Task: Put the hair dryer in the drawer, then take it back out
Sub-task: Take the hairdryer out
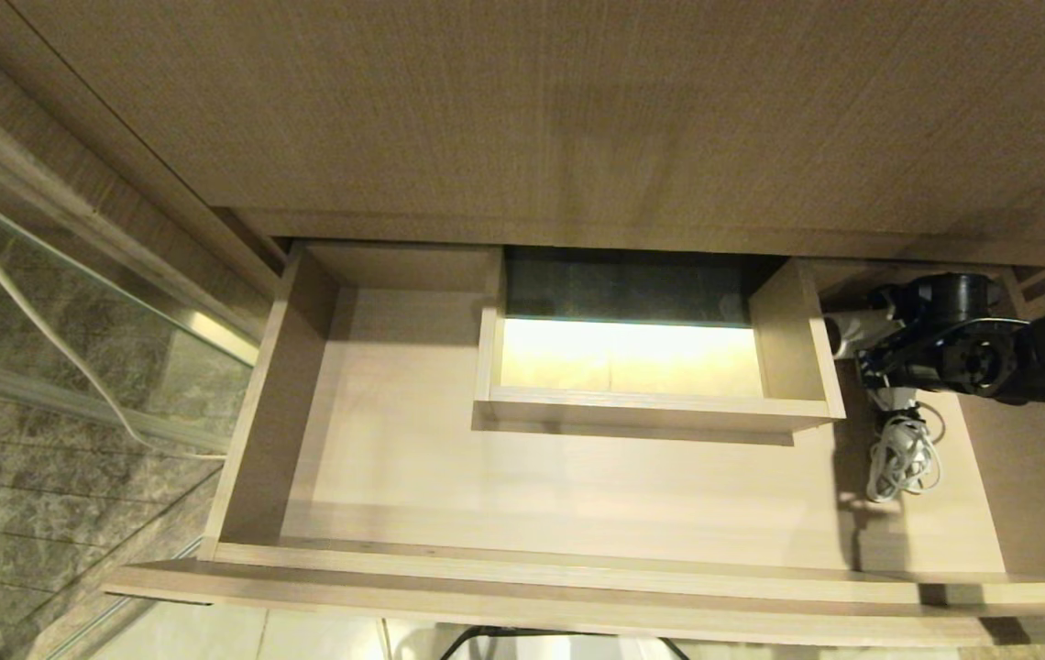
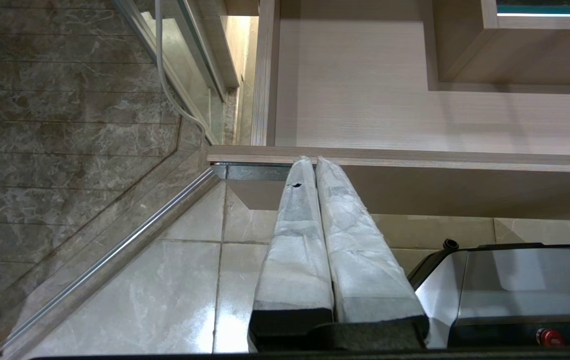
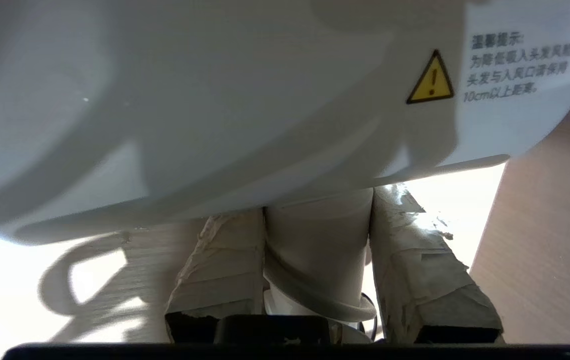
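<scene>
We seem to be in a home or hotel bathroom: grey marble tile [image 2: 65,100] sits behind a glass shower partition [image 1: 73,302] on our left. A wood-grain vanity drawer [image 1: 577,568] stands open, its boxed cut-out [image 1: 651,403] suggesting sink plumbing, with a hair dryer [image 3: 265,100] inside at far right.

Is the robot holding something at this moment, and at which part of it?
The right pincer is shut on the hair dryer, gripping its handle inside the open drawer. The left pincer holds nothing.

The hair dryer [image 3: 245,100] bears a yellow warning triangle with an exclamation mark beside Chinese text.
</scene>
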Controlling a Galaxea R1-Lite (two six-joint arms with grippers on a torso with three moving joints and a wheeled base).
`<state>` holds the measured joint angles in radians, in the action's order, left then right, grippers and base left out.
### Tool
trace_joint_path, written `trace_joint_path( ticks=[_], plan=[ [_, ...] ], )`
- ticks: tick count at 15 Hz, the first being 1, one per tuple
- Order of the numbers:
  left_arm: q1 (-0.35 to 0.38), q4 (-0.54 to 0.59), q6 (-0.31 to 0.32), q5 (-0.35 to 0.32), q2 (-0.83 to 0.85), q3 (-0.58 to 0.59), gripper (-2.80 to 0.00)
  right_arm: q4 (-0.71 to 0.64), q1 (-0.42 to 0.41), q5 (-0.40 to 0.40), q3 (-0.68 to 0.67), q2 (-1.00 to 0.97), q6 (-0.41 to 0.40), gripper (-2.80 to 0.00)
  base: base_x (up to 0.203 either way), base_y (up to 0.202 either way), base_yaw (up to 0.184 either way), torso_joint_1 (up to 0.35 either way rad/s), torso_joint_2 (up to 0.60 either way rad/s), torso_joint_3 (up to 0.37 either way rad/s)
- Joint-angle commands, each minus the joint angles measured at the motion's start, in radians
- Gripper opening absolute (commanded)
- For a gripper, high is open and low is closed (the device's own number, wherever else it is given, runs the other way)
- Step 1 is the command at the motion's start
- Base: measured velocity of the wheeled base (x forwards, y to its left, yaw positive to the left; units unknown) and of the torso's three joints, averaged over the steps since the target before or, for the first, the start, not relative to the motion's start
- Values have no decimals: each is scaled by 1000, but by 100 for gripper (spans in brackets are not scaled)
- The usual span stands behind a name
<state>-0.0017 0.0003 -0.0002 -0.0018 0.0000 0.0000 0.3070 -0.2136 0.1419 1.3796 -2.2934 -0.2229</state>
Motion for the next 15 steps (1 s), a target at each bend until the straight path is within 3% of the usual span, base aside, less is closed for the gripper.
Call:
trace_joint_path(
  ticks=[1,15],
  plan=[
    [0,0,0,0,0,2,-280,-9,0,-2,-17,31,2,-280,0,0,0,0,0,0],
    [0,0,0,0,0,2,-280,-61,-3,-13,-278,423,-2,-280,0,0,0,0,0,0]
  ],
)
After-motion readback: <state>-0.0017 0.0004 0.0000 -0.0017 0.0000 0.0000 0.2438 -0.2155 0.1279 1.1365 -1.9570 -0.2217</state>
